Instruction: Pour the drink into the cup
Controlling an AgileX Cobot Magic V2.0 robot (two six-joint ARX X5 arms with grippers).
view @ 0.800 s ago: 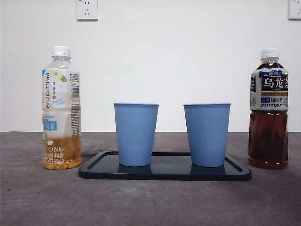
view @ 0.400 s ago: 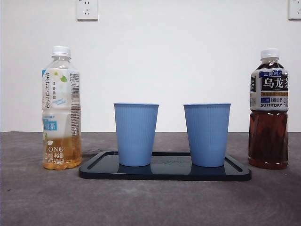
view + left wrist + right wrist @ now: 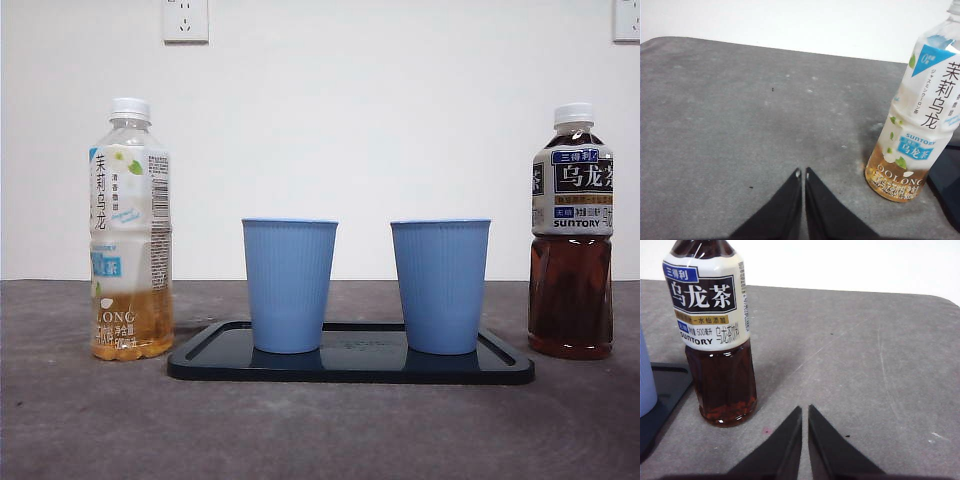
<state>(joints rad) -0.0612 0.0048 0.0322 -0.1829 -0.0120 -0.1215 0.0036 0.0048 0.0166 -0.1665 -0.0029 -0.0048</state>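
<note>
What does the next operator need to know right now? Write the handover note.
Left gripper: shut, empty, over bare table short of the jasmine oolong bottle.
Right gripper: shut, empty, short of the dark oolong bottle.
Both bottles upright, capped, outside the tray, one at each end.
Two blue cups, left cup and right cup, upright on the tray.
Done: nothing.
Left: grasp, uncap, pour.
</note>
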